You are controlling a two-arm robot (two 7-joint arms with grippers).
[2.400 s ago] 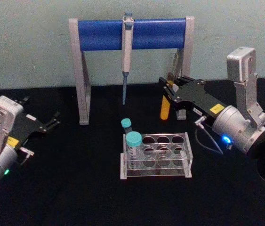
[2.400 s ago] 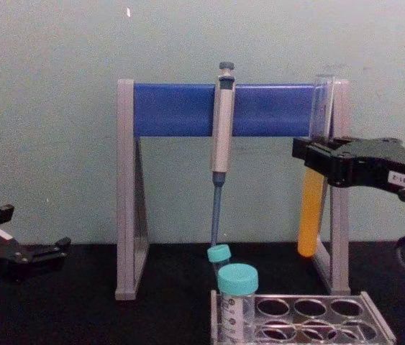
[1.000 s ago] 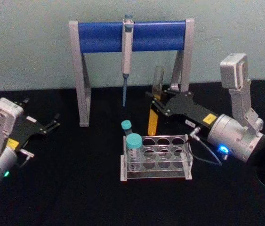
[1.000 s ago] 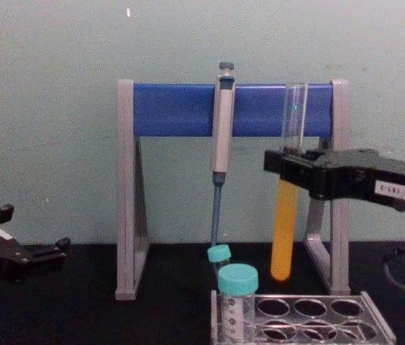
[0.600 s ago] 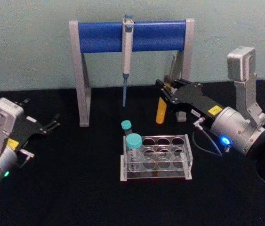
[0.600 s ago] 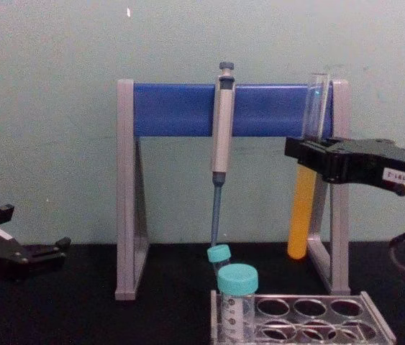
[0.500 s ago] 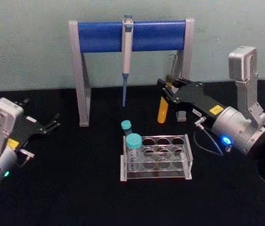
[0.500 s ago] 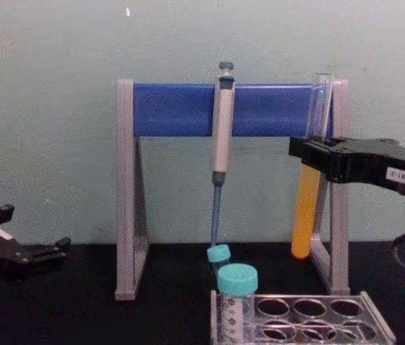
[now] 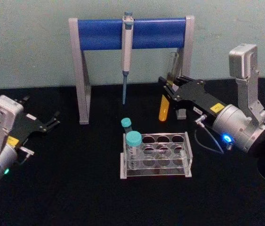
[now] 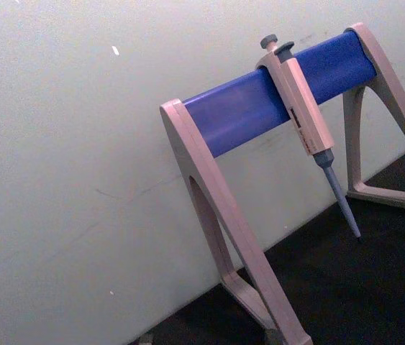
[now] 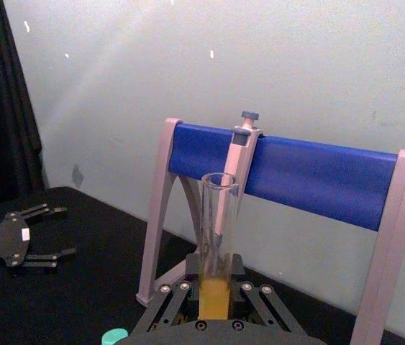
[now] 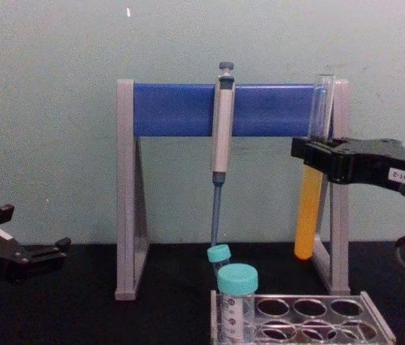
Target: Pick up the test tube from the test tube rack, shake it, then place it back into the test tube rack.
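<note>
Tube (image 9: 164, 109) hung pinched in the jaws of the right gripper (image 9: 168, 90) behind the rack (image 9: 170, 173), probably mid-shake; next it needed lining up over a free hole, while the left gripper (image 9: 43, 113) sat idle at the left, jaws spread.

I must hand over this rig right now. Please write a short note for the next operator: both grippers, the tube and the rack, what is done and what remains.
Right gripper: shut on the test tube, holding it upright in the air, behind the test tube rack and near the right leg of the stand.
Left gripper: open, parked at the table's left side, holding nothing.
Done: the tube is out of the rack.
Left: one moment cannot tell whether the shake is complete. After the shake, lower the tube into a free hole of the rack and release it.
</note>
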